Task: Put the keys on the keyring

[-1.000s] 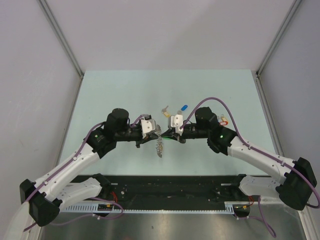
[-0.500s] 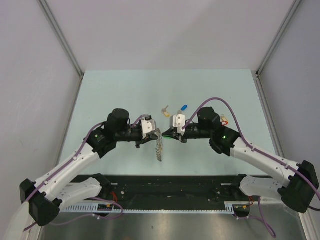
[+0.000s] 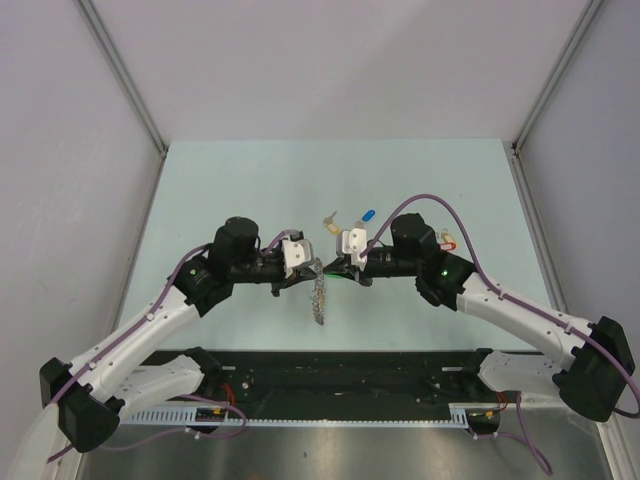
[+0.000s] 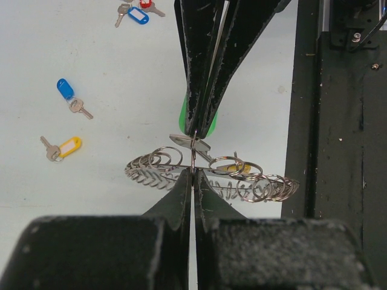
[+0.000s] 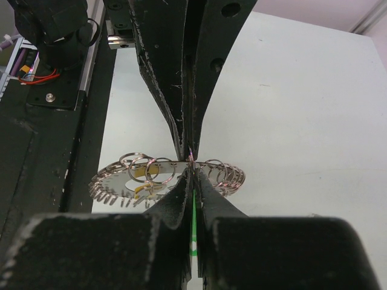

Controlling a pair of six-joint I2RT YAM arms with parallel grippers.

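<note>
My left gripper (image 3: 313,265) is shut on the wire of the keyring (image 3: 318,292), which hangs below it above the table. In the left wrist view the keyring (image 4: 242,178) lies edge-on across my shut fingertips, fringed with small silver rings, with a yellow tag (image 4: 234,168) among them. My right gripper (image 3: 334,268) meets it tip to tip and is shut on a key with a green tag (image 4: 188,121); the key's silver blade (image 4: 190,143) touches the ring. In the right wrist view the green tag (image 5: 193,220) shows between my shut fingers and the keyring (image 5: 136,181) lies just beyond.
Loose keys lie on the table behind the grippers: a yellow-tag key (image 3: 331,222), a blue-tag key (image 3: 367,215), and red- and blue-tag keys (image 3: 446,242) by the right arm. The left wrist view also shows the blue-tag key (image 4: 65,89) and the yellow-tag key (image 4: 69,147). A black rail (image 3: 320,375) runs along the near edge.
My right gripper drew slightly to the right, away from the left one, then came back to meet it tip to tip. The keyring stays hanging in the left gripper.
</note>
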